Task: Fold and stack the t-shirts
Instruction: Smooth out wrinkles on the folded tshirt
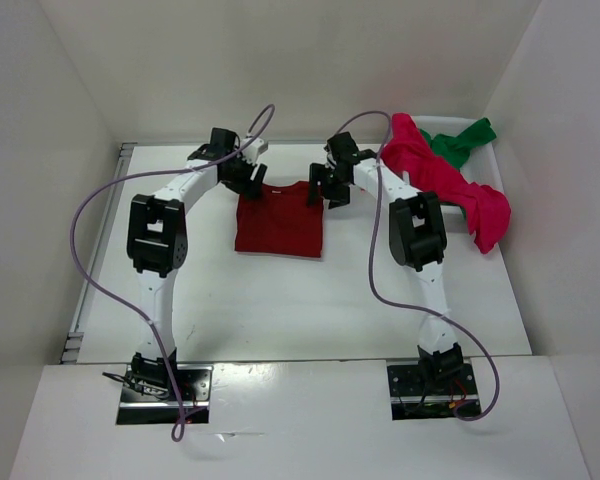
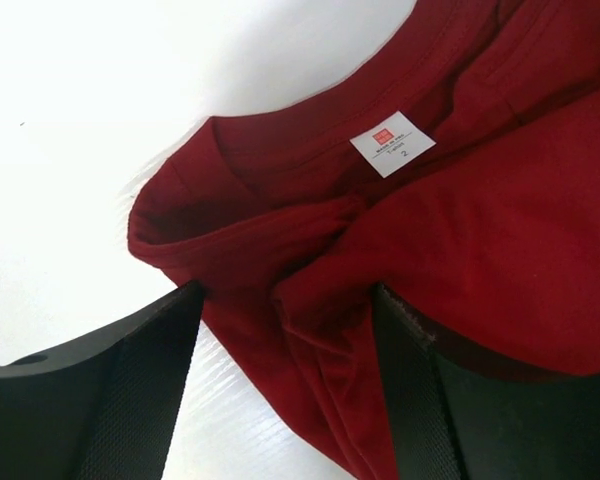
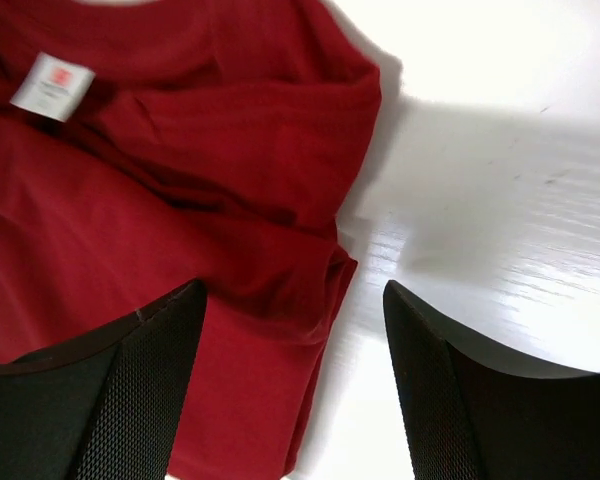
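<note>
Your dark red t-shirt [image 1: 278, 220] lay folded at the middle of the table [image 1: 280, 310], collar to the far side, white label [image 2: 392, 143] showing; your left gripper [image 1: 248, 178] stood open over its far left corner; your right gripper [image 1: 325, 188] stood open over its far right corner; crimson t-shirt [image 1: 450, 185] and green t-shirt [image 1: 460, 140] lay heaped together far right.

Only readable bit: a "2" on the white neck tag [image 2: 392, 144] inside the dark red t-shirt [image 2: 500, 250]; other print's too tiny.
</note>
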